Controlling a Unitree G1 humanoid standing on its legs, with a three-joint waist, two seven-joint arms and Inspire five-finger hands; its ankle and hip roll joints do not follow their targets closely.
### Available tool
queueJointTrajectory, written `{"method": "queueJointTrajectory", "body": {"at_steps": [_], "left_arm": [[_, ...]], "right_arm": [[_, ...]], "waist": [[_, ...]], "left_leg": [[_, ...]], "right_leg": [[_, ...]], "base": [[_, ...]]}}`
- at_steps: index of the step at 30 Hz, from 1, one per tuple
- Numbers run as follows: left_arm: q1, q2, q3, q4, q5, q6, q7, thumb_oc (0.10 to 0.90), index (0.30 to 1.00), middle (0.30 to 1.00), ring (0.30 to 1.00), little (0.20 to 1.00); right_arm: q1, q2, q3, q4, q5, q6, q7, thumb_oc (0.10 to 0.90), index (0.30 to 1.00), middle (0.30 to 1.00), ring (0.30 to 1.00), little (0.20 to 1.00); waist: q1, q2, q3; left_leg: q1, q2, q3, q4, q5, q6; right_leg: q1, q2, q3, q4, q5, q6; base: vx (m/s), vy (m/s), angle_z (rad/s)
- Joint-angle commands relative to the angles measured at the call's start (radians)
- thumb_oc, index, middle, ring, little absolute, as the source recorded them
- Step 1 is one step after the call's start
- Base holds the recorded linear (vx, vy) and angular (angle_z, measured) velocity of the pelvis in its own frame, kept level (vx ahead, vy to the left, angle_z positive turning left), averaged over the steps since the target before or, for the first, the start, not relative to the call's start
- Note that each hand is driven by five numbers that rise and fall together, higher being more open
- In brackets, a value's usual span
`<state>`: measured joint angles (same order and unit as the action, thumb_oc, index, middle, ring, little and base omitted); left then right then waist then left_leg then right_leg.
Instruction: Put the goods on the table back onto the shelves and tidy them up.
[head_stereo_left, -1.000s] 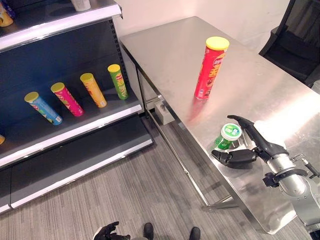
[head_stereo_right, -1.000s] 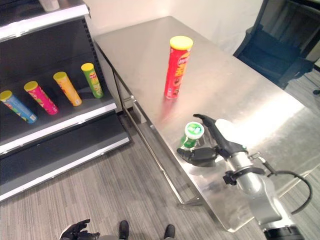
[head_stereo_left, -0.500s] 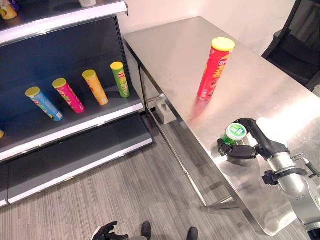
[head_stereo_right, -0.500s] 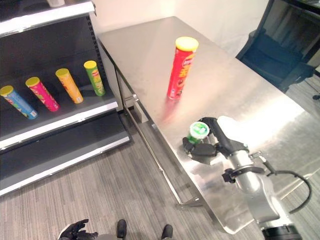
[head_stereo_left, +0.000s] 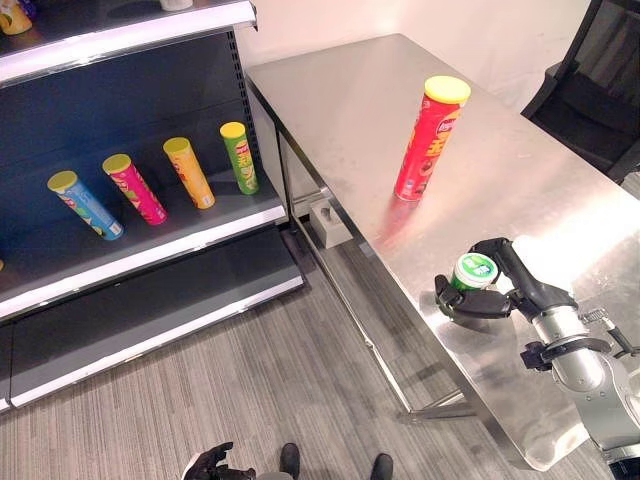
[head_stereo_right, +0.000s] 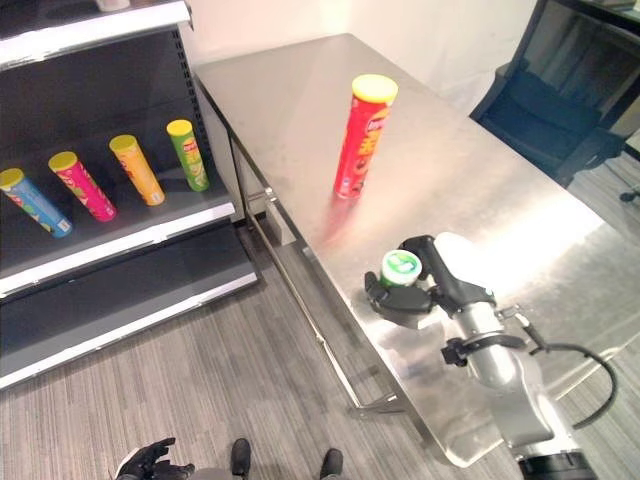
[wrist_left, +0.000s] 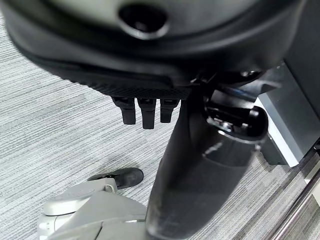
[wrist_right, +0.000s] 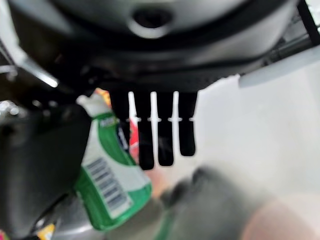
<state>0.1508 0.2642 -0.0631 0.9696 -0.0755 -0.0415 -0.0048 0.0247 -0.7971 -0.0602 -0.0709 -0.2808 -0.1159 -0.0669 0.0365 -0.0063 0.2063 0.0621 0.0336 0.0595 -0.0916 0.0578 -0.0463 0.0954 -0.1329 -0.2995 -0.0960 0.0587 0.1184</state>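
1. Since a second ago, the right hand (head_stereo_left: 497, 297) has gone from spread wide beside the small green can (head_stereo_left: 473, 272) to curled round it, thumb on the near left side and fingers wrapped over the far right.
2. That short can with its green-and-white lid sits at the near left edge of the steel table (head_stereo_left: 540, 190), upright in the grasp.
3. Whether its base rests on the tabletop or is just lifted, I cannot tell.
4. Farther along the table, well apart from the hand, a tall red tube (head_stereo_left: 427, 139) with a yellow lid stands upright.
5. On the dark shelf (head_stereo_left: 150, 250) to the left, four tubes stand in a row: blue (head_stereo_left: 85, 205), pink (head_stereo_left: 133, 189), orange (head_stereo_left: 187, 173) and green (head_stereo_left: 238, 158).
6. Well above the floor, the left hand (head_stereo_left: 212, 463) hangs with its fingers loosely extended, holding nothing.
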Motion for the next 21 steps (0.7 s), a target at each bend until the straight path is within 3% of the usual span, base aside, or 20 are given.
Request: {"method": "queueJointTrajectory", "body": {"at_steps": [1, 2, 7, 12, 21], "left_arm": [[-0.037, 0.054, -0.009, 0.014, 0.02, -0.023, 0.006, 0.8, 0.9, 0.9, 0.9, 0.9], [-0.039, 0.061, -0.008, 0.014, 0.015, -0.025, -0.002, 0.8, 0.9, 0.9, 0.9, 0.9], [-0.035, 0.067, -0.01, 0.011, 0.003, -0.028, -0.016, 0.8, 0.9, 0.9, 0.9, 0.9], [-0.031, 0.073, -0.029, 0.01, -0.025, -0.032, -0.034, 0.8, 0.9, 0.9, 0.9, 0.9], [-0.013, 0.071, -0.035, 0.012, -0.045, -0.03, -0.05, 0.8, 0.9, 0.9, 0.9, 0.9]], "right_arm": [[-0.126, -0.073, -0.107, -0.165, 0.14, -0.056, -0.039, 0.4, 0.3, 0.3, 0.3, 0.3], [-0.156, -0.099, -0.134, -0.183, 0.217, -0.07, -0.028, 0.4, 0.3, 0.3, 0.3, 0.3], [-0.213, -0.14, -0.162, -0.19, 0.32, -0.087, -0.021, 0.4, 0.3, 0.3, 0.3, 0.3], [-0.349, -0.182, -0.165, -0.166, 0.503, -0.121, -0.024, 0.4, 0.3, 0.3, 0.3, 0.3], [-0.415, -0.187, -0.157, -0.161, 0.621, -0.151, -0.011, 0.4, 0.3, 0.3, 0.3, 0.3]], "waist": [[0.018, -0.022, -0.061], [0.02, -0.026, -0.068], [0.025, -0.029, -0.081], [0.046, -0.038, -0.102], [0.076, -0.04, -0.104]], "left_leg": [[0.04, 0.05, 0.069, 0.004, -0.088, -0.035], [0.042, 0.053, 0.069, 0.004, -0.088, -0.039], [0.045, 0.059, 0.068, 0.004, -0.086, -0.046], [0.041, 0.084, 0.049, 0.004, -0.069, -0.068], [0.019, 0.126, 0.006, 0.004, -0.033, -0.101]], "right_leg": [[0.034, -0.054, -0.002, 0.009, -0.032, 0.073], [0.037, -0.051, -0.001, 0.009, -0.036, 0.071], [0.044, -0.045, -0.006, 0.009, -0.042, 0.068], [0.055, -0.024, -0.018, 0.009, -0.059, 0.054], [0.062, 0.022, -0.044, 0.009, -0.088, 0.028]], "base": [[-0.02, -0.043, 0.0], [-0.02, -0.04, 0.0], [-0.01, -0.035, 0.02], [-0.02, -0.114, 0.07], [-0.03, -0.105, 0.15]]}}
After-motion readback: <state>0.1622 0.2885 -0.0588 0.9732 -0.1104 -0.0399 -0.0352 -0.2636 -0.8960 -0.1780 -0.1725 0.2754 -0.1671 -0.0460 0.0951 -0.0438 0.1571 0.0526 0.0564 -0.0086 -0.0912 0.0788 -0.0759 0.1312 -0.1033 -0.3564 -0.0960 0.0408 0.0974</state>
